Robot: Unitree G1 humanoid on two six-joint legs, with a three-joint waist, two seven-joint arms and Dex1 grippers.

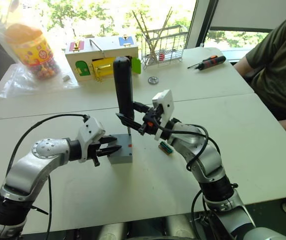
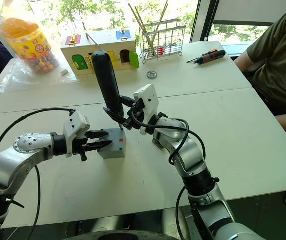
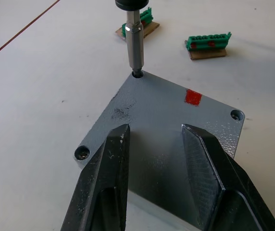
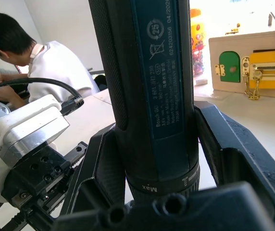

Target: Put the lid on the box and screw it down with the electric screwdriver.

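Screwdriving step is judged to be in hand. Small square grey plastic box [image 1: 121,154], with the flat grey plastic lid [image 3: 171,125] already seated on top, is set on the white surface [image 1: 243,130] between the two arms, near the middle of the table. Long dark blue-black cylindrical electric screwdriver [image 1: 124,90] is held upright, slightly tilted, by the right gripper [image 1: 133,121], whose jaws are pinched on the lower part of the tool body. In the left wrist view, the thin metal bit [image 3: 135,45] is seen seated in a corner screw hole [image 3: 137,74] of the lid.

Left gripper [image 1: 114,144] is placed at the side of the box; its jaws are spread, with the black fingers [image 3: 104,178] lying over the lid top, apparently bracing it, though contact cannot be confirmed. Screws appear present in two other corner holes; the fourth corner is hidden.

For a good result, the bit should be kept in line with the hole, pressure should be kept straight down, and the box should be steadied against turning. A tilted tool risks the bit slipping out of the screw head.

Two small green terminal blocks [image 3: 208,42] lie on the surface just beyond the box, clear of the work.
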